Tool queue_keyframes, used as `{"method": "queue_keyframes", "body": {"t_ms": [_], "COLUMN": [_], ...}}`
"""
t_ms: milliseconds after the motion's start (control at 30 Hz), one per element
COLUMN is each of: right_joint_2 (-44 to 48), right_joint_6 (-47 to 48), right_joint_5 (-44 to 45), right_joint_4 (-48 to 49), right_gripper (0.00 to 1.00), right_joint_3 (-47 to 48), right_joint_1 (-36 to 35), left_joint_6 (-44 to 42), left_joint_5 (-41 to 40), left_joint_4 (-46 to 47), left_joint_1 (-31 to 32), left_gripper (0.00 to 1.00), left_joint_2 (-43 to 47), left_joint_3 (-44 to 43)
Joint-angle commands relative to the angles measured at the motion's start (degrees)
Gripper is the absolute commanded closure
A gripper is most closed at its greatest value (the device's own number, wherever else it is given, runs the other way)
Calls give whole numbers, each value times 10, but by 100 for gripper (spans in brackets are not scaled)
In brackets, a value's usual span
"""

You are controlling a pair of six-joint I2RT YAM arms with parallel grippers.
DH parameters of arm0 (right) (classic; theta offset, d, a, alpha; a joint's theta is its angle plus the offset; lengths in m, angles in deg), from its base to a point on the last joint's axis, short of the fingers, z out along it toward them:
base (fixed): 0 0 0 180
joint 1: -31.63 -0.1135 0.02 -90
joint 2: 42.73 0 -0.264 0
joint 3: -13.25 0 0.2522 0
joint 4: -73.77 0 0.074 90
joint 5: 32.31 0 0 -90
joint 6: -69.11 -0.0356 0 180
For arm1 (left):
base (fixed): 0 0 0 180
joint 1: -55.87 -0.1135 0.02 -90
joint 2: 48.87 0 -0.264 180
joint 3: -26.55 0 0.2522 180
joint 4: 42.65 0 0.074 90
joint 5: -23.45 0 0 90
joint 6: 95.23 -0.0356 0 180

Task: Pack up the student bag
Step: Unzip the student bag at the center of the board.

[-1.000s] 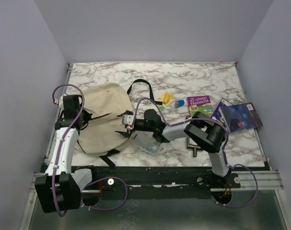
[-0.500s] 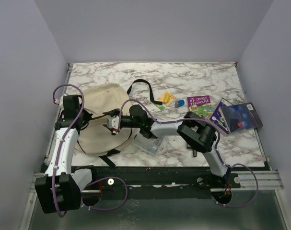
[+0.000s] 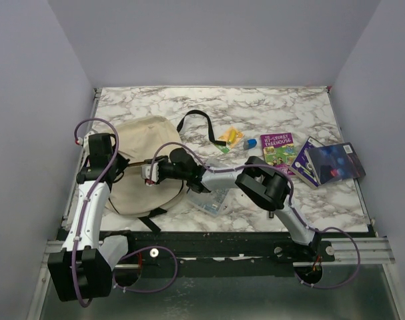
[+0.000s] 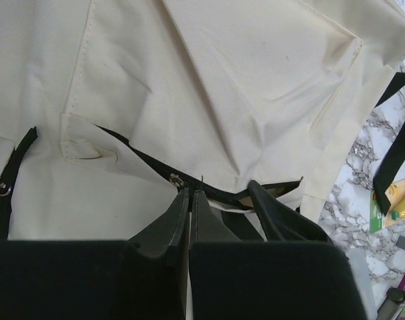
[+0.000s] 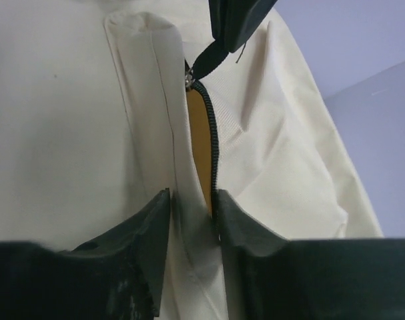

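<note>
The only lettering that can be made out is on the cover of the purple book (image 3: 278, 148), at about three o'clock from the student bag (image 3: 139, 167). Its pale title seems to read "117-STOREY TREEHOUSE", though it is small and blurred. The dark blue booklet (image 3: 332, 163), at the book's three o'clock, shows nothing legible.

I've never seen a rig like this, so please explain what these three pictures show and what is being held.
Two robot arms stand at a marble table. One picture looks down from above; the others come from a camera on each wrist. The student bag lies on the left. The left fingers are shut on the zip pull; the right fingers pinch the bag's fabric beside the partly open zip. A clear pouch, a purple book and a dark blue book lie nearby.
</note>
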Motion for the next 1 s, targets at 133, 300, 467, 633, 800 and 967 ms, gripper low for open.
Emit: {"method": "queue_keyframes", "body": {"t_ms": [133, 300, 467, 633, 800, 967], "right_joint_2": [6, 30, 43, 49, 61, 68], "right_joint_6": [-86, -168, -201, -215, -223, -188], "right_joint_5": [142, 175, 164, 163, 142, 106], "right_joint_4": [71, 126, 152, 156, 164, 152], "right_gripper": [100, 99, 99, 99, 99, 99], "right_joint_3": [-35, -87, -118, -120, -131, -129], "right_joint_1": [-10, 2, 8, 11, 10, 12], "left_joint_6": [32, 129, 184, 177, 162, 115], "left_joint_5": [-99, -191, -186, -163, -157, -146], "left_joint_4": [-16, -93, -122, -124, -114, -94], "left_joint_1": [-4, -50, -95, -105, -105, -80], "left_gripper": [100, 100, 100, 100, 71, 33], "left_joint_2": [16, 11, -19, -30, 8, 48], "left_joint_3": [15, 15, 23, 15, 18, 11]}}
